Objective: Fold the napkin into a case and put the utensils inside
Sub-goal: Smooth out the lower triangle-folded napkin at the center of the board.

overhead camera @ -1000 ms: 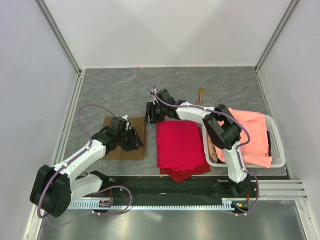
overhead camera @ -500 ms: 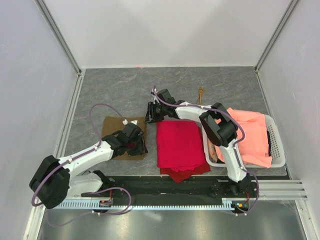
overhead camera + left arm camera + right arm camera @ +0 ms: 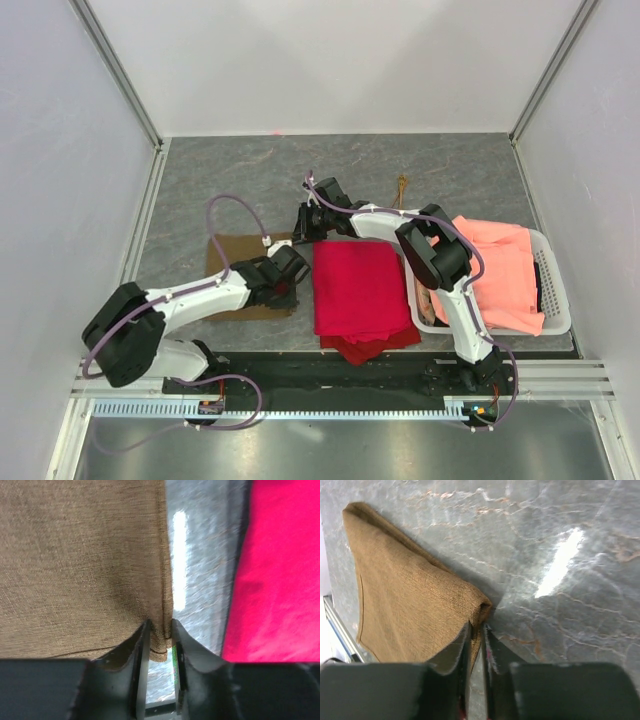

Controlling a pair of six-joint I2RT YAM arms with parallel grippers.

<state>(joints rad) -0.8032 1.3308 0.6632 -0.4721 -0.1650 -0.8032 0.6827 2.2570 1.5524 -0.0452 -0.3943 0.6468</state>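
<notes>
Olive-brown weave, thin and matte: the napkin [image 3: 228,258] lies on the worktop [image 3: 230,180] just left of the red cloth [image 3: 358,285], apart from it with a strip of grey stone between. We note most of it lies flat, with the edge facing the red cloth raised slightly where it is gripped. On that edge the left pincer [image 3: 161,627] is closing on the napkin at the corner nearest the red cloth's near-left side. Its wrist view shows both fingers closing on the hem with a small gap still between them. On the same edge the right pincer [image 3: 476,625] is clenched on the napkin at the corner off the red cloth's far-left corner, with the fabric bunched into a small peak between its fingers. The utensils [image 3: 401,187] lie together beyond the red cloth's far-right corner, well apart from the napkin and too small to tell spoon from its partner. Our judgement is that the cloth is light and limp with no stiffness of its own, so it will sag between the two grips unless kept taut. The coarse weave should give enough friction to hold. Corners of one edge are the right place to hold it, and a crease will likely need pressing flat. We expect the utensils to be rigid, smooth and low on the stone, best pinched across the handle.
</notes>
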